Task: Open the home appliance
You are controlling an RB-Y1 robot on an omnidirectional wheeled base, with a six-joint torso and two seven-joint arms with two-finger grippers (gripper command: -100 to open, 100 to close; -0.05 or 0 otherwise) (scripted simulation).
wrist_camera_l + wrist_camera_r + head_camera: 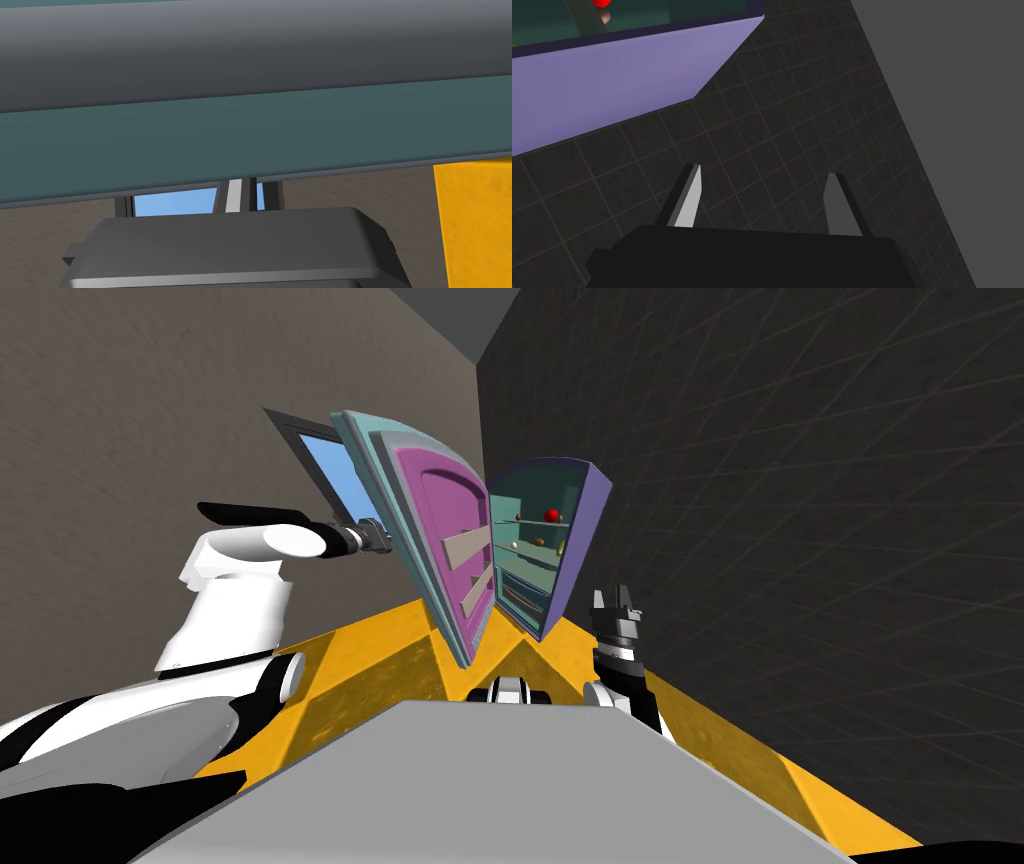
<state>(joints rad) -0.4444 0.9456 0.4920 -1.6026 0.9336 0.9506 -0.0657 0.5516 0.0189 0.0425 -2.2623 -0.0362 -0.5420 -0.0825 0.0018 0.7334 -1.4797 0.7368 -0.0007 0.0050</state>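
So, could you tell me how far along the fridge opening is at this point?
Mostly done: the fridge door stands wide open, with the shelves and a red ball exposed. In hand: the left gripper sits at the door's outer face, by its grey handle bar. The right gripper hangs open and idle beside the purple cabinet side. Remaining: at most drawing the arm back.

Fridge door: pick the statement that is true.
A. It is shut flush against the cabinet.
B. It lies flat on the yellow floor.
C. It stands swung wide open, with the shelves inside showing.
C: in the head view the fridge door stands swung well away from the purple cabinet, so the shelves and a red ball show inside.
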